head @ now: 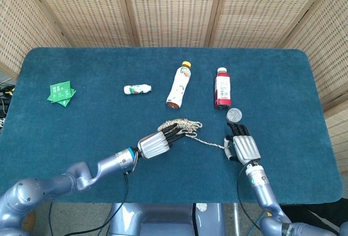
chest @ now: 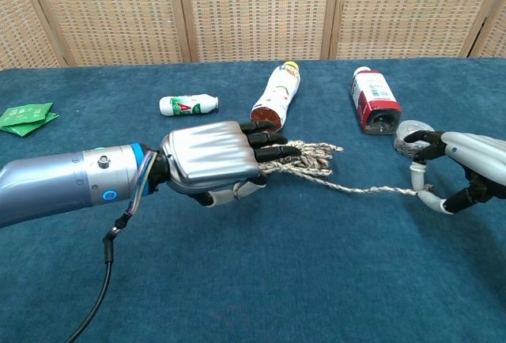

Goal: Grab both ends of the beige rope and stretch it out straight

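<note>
Rope: beige rope [head: 182, 124] lay on the blue table [head: 98, 116] just below centre, most of it bunched in a loose coil, one strand running out toward 4 o'clock to the right hand
Coil, chest view: bundle [chest: 304, 158] sat at the left hand's fingertips, the strand leaving it toward 3 o'clock
Left hand: left hand [head: 155, 143] reached in from 7 o'clock, back of the hand up, dark fingers [head: 175, 131] laid on the near side of the coil; cannot tell from either view whether they had actually closed on any rope
Right hand: right hand [head: 243, 146] came up from 6 o'clock at the right of the coil, holding the strand's end; in the chest view the hand [chest: 451, 175] showed only the curled thumb on the rope tip
Strand: ran nearly straight between coil and right hand, lying low on the cloth
Round tin: small silver disc [head: 234, 115] just beyond the right hand's fingertips, at 12 o'clock from it
Red bottle: red bottle [head: 222, 88] on its side, at 12 o'clock from the disc, cap pointing away
Tall bottle: yellow-capped bottle [head: 180, 85] on its side, at 12 o'clock from the coil
Small bottle: white bottle [head: 137, 89] lying at 11 o'clock from the coil
Packets: green packets [head: 61, 92] far out at 9 o'clock on the table
</note>
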